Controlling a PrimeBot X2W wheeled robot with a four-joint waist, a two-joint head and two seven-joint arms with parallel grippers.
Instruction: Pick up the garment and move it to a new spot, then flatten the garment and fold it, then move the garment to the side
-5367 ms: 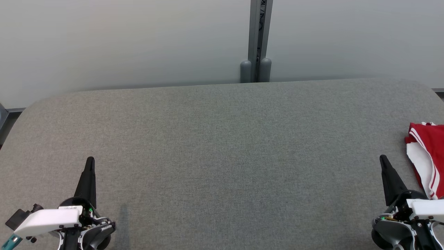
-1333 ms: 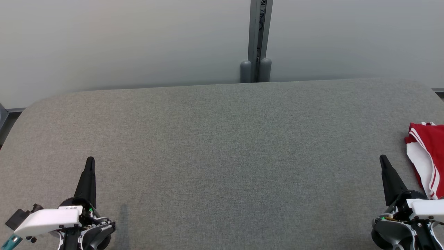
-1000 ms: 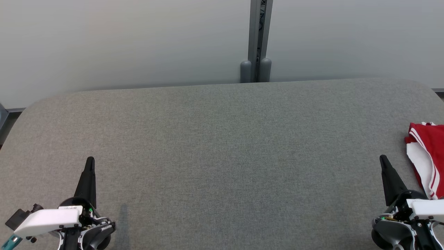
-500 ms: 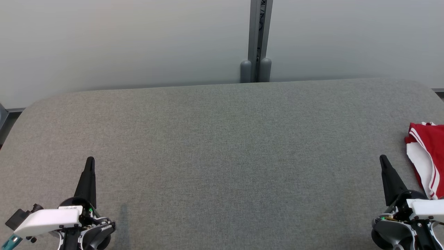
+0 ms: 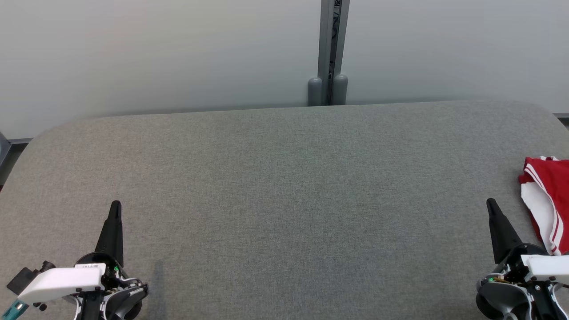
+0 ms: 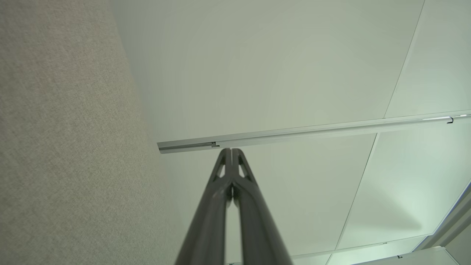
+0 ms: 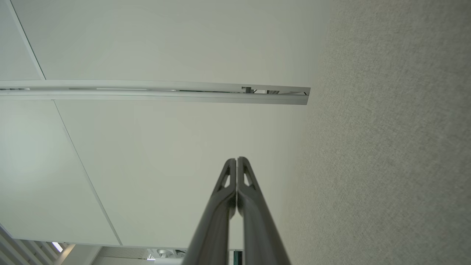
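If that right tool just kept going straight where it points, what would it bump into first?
The right tool would probably reach the wall beyond the table; the garment lies off to its side.

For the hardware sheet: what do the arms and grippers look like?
The left gripper and right gripper match: long black jaws tapering to points, with small cut-outs near the tips. Each wrist carries a white boxy housing, thin wires and a green light.

a lab-like test bay: grey felt-covered table against plain partition panels.
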